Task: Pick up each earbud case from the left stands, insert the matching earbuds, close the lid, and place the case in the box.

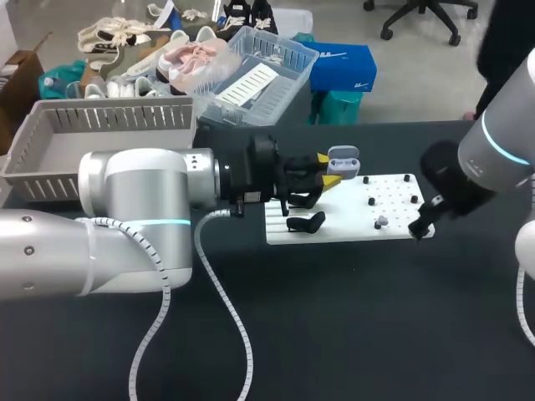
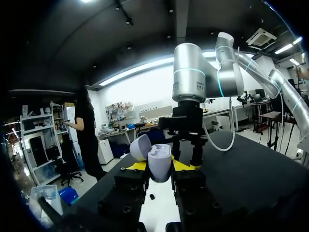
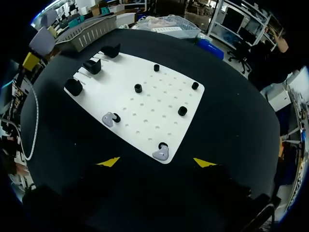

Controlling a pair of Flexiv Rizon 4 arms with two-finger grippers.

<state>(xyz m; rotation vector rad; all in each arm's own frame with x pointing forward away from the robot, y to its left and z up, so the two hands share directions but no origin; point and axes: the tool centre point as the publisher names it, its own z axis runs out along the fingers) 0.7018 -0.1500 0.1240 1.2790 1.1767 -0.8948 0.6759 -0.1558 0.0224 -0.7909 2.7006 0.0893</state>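
Left gripper (image 2: 160,166) clamps the open earbud case (image 2: 160,158); right gripper (image 3: 156,162), fingers spread, could knock the edge earbud (image 3: 161,154) off the pegboard (image 3: 149,96).

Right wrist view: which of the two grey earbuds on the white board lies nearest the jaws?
The corner earbud, at the white board's edge just ahead of the open jaws; the other earbud sits farther in on the board.

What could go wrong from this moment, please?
The left gripper holds the open earbud case only at its tips; pushing an earbud in might tilt it. The nearer earbud sits at the edge of the white board; a poor grasp by the open right gripper could knock it off.
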